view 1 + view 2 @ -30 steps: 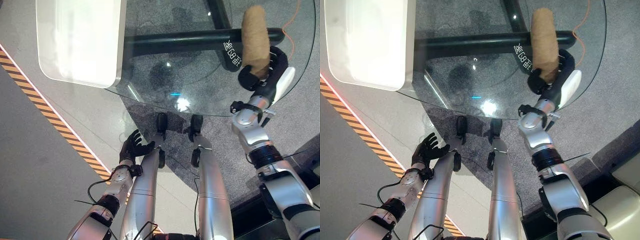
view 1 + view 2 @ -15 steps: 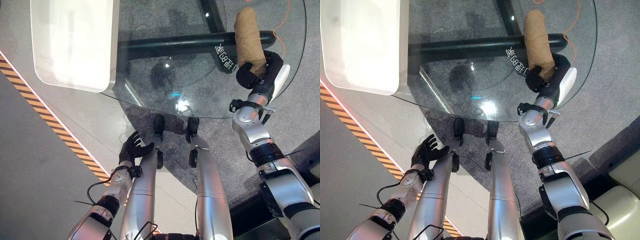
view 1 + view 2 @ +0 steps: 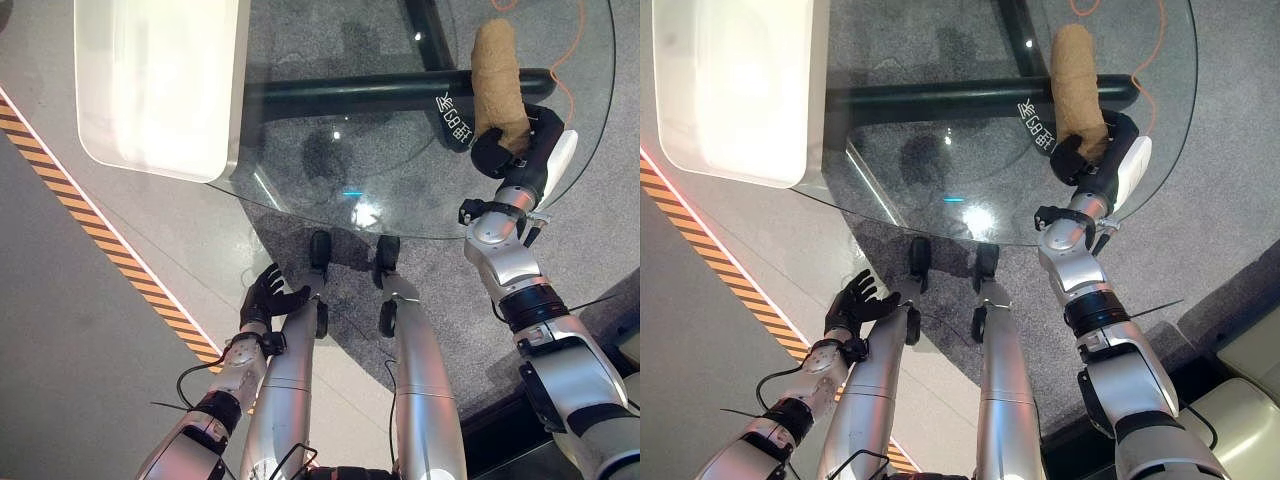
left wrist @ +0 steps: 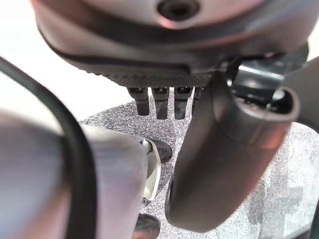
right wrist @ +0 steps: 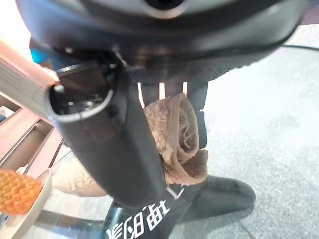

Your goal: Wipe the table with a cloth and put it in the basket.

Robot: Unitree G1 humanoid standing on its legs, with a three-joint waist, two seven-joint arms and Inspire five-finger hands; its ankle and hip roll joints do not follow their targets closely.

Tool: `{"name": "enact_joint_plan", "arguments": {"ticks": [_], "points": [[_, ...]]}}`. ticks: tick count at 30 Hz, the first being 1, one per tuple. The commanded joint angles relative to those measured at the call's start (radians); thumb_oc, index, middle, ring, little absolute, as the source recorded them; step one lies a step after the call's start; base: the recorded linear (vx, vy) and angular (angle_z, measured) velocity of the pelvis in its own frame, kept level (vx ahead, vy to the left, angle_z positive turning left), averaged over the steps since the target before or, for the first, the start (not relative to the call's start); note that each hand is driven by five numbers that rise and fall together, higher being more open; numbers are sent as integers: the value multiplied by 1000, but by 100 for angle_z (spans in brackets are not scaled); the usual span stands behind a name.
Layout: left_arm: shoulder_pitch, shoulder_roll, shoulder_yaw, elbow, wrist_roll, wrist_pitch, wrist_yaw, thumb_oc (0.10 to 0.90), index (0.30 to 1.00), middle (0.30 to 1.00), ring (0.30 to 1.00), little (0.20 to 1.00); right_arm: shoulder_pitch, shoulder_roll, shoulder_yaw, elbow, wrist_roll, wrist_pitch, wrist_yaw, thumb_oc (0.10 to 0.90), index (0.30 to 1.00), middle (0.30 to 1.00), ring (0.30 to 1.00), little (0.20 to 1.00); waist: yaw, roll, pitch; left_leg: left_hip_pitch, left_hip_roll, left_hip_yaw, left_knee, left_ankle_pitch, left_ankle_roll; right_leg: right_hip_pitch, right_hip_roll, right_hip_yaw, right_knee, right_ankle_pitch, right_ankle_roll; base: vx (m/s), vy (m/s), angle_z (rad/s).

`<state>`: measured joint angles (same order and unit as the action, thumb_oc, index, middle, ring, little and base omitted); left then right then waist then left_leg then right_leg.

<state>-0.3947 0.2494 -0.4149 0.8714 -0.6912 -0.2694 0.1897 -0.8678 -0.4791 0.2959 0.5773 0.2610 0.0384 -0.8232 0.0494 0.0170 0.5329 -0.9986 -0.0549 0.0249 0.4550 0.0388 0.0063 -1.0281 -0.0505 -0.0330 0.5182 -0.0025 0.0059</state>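
A: We are logging the step in hand. The right hand (image 3: 520, 150) is gripping a rolled tan cloth (image 3: 498, 70), fingers curled round its lower end; the wrist view is confirming the roll pinched between thumb and fingers. The cloth is standing out toward twelve o'clock from the hand, over the glass table (image 3: 400, 190) near its three o'clock rim.

B: We are judging this as the wiping stage, with binning not yet begun. Whether the roll is actually touching the glass, we cannot tell.

A: And the left hand (image 3: 270, 295)?

B: It is hanging low at about seven o'clock, below the table's near rim, fingers loosely spread, holding nothing.

A: What is the next move calling for?

B: We are expecting the cloth to need flattening onto the glass and sweeping toward nine o'clock. We are seeing nothing we can confidently call a basket; the white tray (image 3: 160, 90) at eleven o'clock is the only container-like thing.

A: Edges and room?

B: We are noting open glass from centre toward the tray, so there is room for a sweep. The rim is lying just beside the right hand, so a stroke toward three o'clock is risking running off the edge. An orange cable (image 3: 585, 60) is trailing on the floor at one o'clock.
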Motion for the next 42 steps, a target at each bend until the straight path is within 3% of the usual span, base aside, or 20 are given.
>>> {"name": "enact_joint_plan", "arguments": {"ticks": [1,8,19,26,34,42], "points": [[149,-45,-25,9,20,13,23,800,900,900,900,900,-45,32,104,-193,-104,-12,151,100,300,300,300,200,21,41,-13,26,-62,-23,35,-82,44,36,25,-49,-66,40,24,0,2,4],[152,-56,-30,11,31,-2,17,800,900,900,900,900,-43,80,192,-227,-155,50,243,100,300,300,300,200,30,44,-13,25,-63,-22,24,-78,43,33,17,-63,-71,35,20,0,2,3],[155,-67,-40,13,35,-6,18,800,900,900,900,900,-11,117,285,-256,-213,68,334,100,300,300,300,200,31,48,-13,35,-66,-16,12,-67,38,40,12,-67,-80,33,18,0,0,0],[154,-74,-48,11,40,-4,25,800,900,900,900,900,3,131,316,-253,-220,51,354,100,300,300,300,200,33,51,-13,37,-67,-14,8,-65,37,39,10,-69,-82,32,18,0,0,0],[160,-67,-52,-4,46,5,33,800,900,900,900,900,22,133,350,-317,-239,10,473,100,300,300,300,200,33,46,-13,37,-66,-13,12,-65,36,39,7,-74,-77,31,21,7,-8,4],[158,-58,-56,-14,42,19,34,800,900,900,900,900,36,117,363,-335,-217,10,474,100,300,300,300,200,33,44,-13,33,-67,-13,16,-64,37,35,6,-75,-75,31,22,9,-10,6]]}}
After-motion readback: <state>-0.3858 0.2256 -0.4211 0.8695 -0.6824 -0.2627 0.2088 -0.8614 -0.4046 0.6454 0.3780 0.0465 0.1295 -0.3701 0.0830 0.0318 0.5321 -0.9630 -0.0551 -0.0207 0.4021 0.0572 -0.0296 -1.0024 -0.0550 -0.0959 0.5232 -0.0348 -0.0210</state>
